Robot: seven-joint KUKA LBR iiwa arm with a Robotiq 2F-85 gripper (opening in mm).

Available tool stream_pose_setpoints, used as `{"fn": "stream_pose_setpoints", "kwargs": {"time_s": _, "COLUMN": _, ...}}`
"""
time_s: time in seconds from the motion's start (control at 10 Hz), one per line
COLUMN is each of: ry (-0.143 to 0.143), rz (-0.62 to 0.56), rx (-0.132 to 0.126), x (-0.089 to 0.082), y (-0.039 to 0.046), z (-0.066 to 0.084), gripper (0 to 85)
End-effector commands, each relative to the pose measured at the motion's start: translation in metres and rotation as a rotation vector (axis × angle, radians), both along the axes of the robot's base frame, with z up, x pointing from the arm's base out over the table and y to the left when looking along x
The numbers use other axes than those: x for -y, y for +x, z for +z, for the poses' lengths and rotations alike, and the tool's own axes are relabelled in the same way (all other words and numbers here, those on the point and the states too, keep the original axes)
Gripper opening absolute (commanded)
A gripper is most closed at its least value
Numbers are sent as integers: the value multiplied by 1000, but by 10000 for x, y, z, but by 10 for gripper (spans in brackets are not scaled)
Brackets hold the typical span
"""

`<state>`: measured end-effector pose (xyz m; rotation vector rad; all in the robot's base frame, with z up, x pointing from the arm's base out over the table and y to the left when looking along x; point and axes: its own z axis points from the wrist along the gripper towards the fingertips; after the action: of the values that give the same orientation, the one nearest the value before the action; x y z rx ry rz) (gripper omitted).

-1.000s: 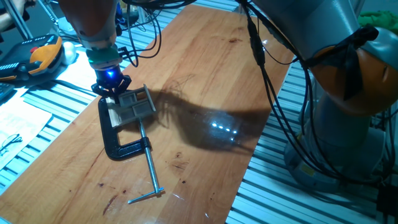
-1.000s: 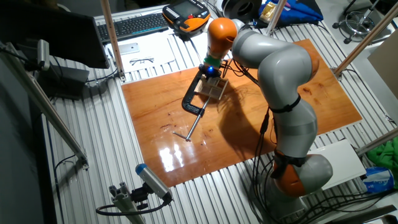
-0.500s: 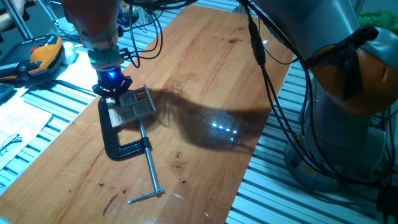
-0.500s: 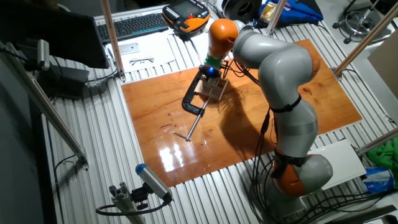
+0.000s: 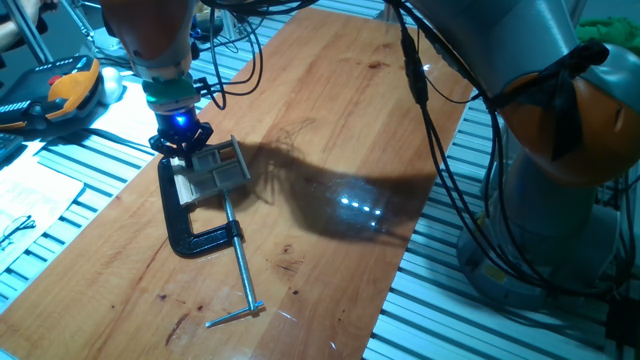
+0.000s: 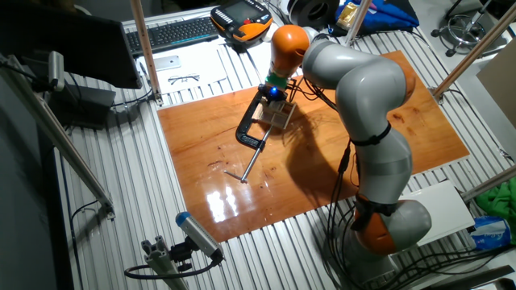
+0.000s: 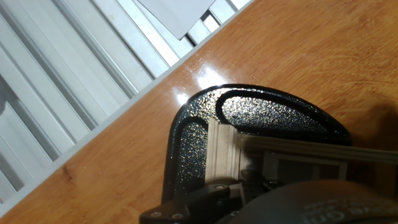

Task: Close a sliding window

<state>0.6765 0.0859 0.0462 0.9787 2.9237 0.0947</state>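
Observation:
The small beige wooden sliding window (image 5: 218,170) lies flat on the wooden table, held in the jaw of a black C-clamp (image 5: 190,232). It also shows in the other fixed view (image 6: 281,113) and in the hand view (image 7: 225,155). My gripper (image 5: 184,153) points down at the window's far left end, beside the clamp's curved back (image 7: 261,115). Its black fingers look drawn together with nothing held between them. Where the tips touch the frame is hidden. A blue light glows on the hand.
The clamp's long metal screw (image 5: 240,272) runs toward the table's front edge. An orange-black pendant (image 5: 60,90) and papers (image 5: 30,200) lie on the slatted metal bench to the left. Cables (image 5: 440,150) hang off the arm on the right.

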Motion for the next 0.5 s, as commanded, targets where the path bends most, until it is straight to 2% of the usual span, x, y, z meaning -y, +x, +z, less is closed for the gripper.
{"fn": "stream_pose_setpoints", "kwargs": {"time_s": 0.0, "ry": -2, "rz": 3, "rx": -1, "x": 4, "y": -2, "z": -2, "gripper": 0}}
{"fn": "stream_pose_setpoints", "kwargs": {"time_s": 0.4, "ry": -11, "rz": 9, "rx": -10, "x": 16, "y": -15, "z": 8, "gripper": 0}}
